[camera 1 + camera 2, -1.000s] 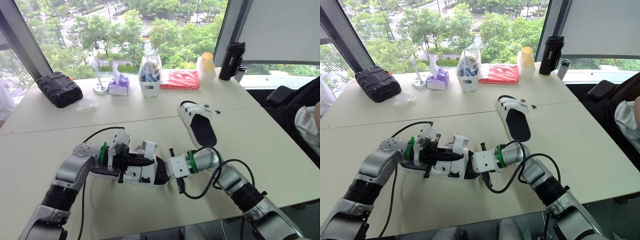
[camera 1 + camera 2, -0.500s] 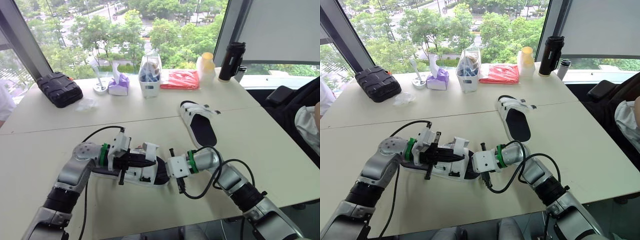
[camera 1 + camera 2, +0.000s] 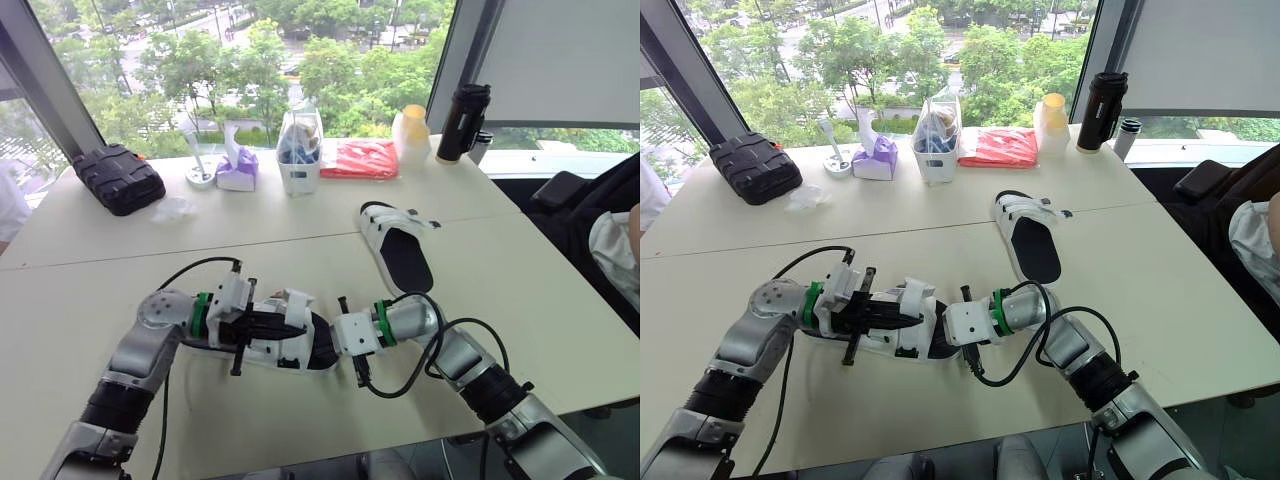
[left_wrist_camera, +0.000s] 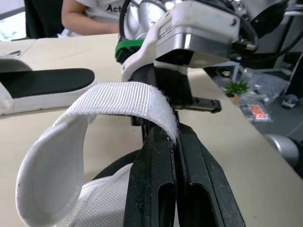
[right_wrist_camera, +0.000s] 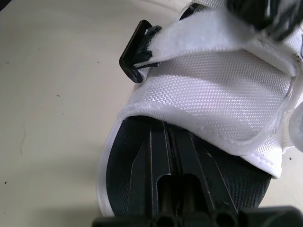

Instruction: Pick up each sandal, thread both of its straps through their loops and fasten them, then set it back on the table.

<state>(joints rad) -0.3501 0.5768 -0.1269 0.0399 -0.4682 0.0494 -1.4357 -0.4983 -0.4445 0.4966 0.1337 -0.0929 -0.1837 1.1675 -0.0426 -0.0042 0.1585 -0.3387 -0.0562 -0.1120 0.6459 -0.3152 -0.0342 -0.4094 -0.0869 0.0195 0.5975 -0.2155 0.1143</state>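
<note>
Where the head camera looks down on the pale table [image 3: 520, 300], a white fabric sandal with a black footbed [image 3: 285, 352] lies at the near middle, between the two arms. The left gripper [image 3: 285, 322] points in from the left, over the sandal's upper. The right gripper [image 3: 322, 345] points in from the right, at the sandal's open end. A second white sandal [image 3: 398, 250] lies farther off to the right, well apart, sole down. Along the far edge are a black ribbed case [image 3: 118, 178], a purple tissue box [image 3: 237, 172], a red packet [image 3: 360, 158] and a black flask [image 3: 463, 122]. Left wrist view: the left gripper [image 4: 173, 135] is clenched on the tip of a white woven strap [image 4: 109, 101], which arches up from the upper in a bow. The right arm's white wrist housing [image 4: 189, 28] is just beyond, and a person in a white shirt [image 4: 92, 14] sits past the table. Right wrist view: the right gripper [image 5: 166, 135] has its fingers pressed together with nothing between them. They lie flat on the black footbed, under the white mesh upper [image 5: 213, 94]. A black plastic loop [image 5: 135, 59] stands at the upper's edge with a strap end touching it; I cannot tell whether that strap passes through.
</note>
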